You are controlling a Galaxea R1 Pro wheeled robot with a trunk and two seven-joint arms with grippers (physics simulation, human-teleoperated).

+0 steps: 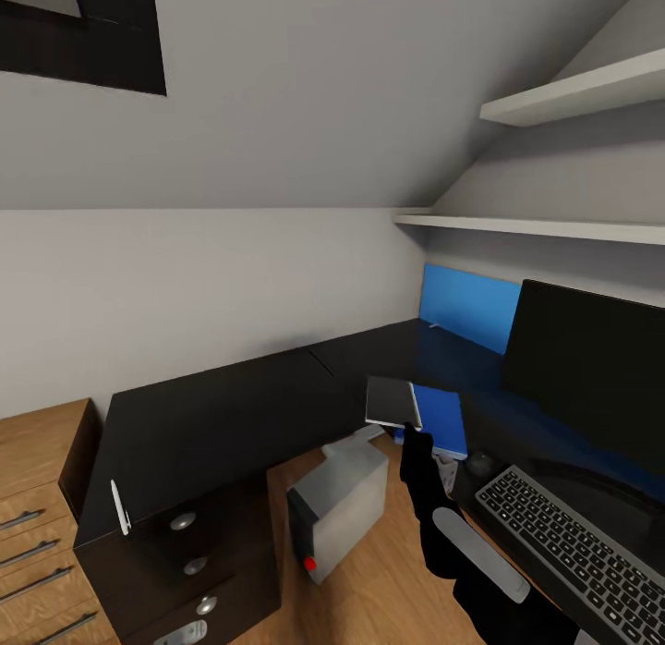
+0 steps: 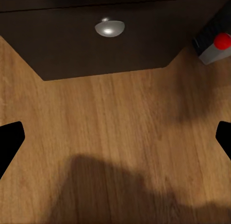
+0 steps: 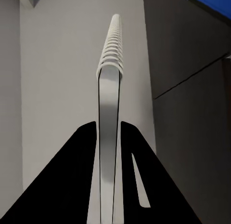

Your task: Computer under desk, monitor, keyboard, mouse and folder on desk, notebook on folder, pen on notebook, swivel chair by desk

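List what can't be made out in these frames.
- Mouse, head view: small dark blob beside the keyboard, no detail.
- Monitor, head view: cut off by the right edge.
- Notebook cover, right wrist view: edge-on between the right gripper fingers.
- Computer, left wrist view: only a corner, cut by the edge.

Black desk, blue folder, grey notebook with white spiral binding, black monitor, grey keyboard with black keys, grey computer with red button, white pen, brown wood-grain floor, black right gripper
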